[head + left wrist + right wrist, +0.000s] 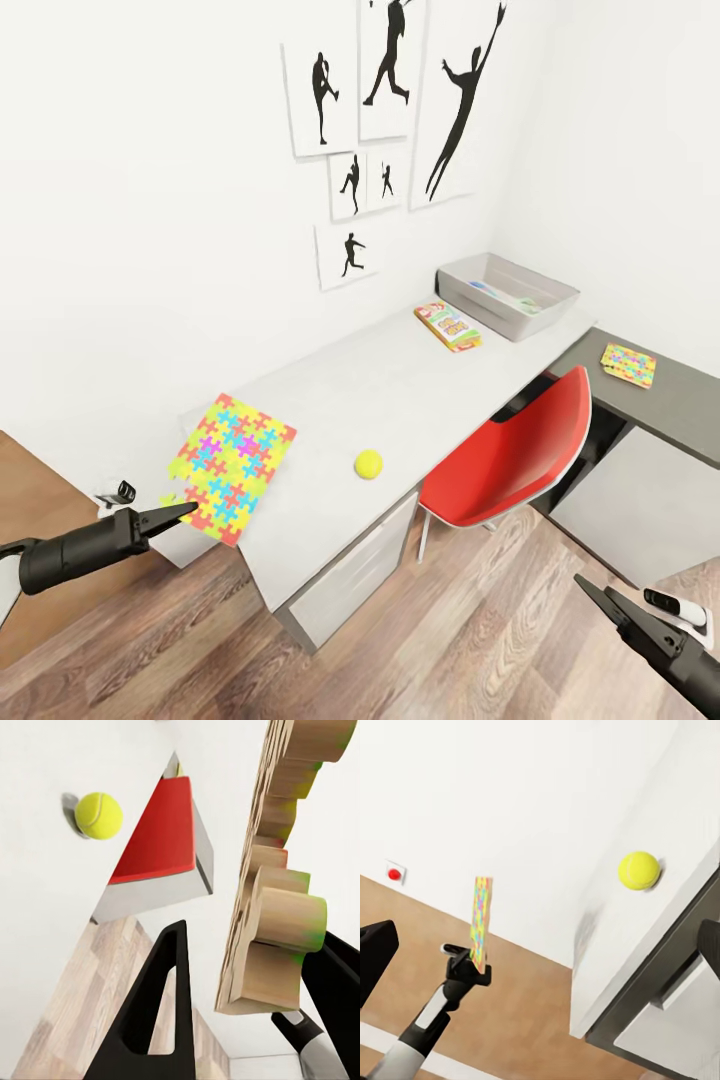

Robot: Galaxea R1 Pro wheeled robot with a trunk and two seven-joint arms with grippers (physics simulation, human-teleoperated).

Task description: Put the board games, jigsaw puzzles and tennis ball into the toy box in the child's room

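One puzzle point(233, 467) clamped edge-on in your left fingers point(185, 509); right fingers point(600, 602) apart, empty. Carry it level to the bin point(508, 294), clearing the ball point(368, 463).

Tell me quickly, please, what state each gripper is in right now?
Left gripper: shut on the edge of the jigsaw puzzle, lifted over the table.
Right gripper: holding nothing; open.

Child's room: desk point(400, 375), puzzle point(232, 455)
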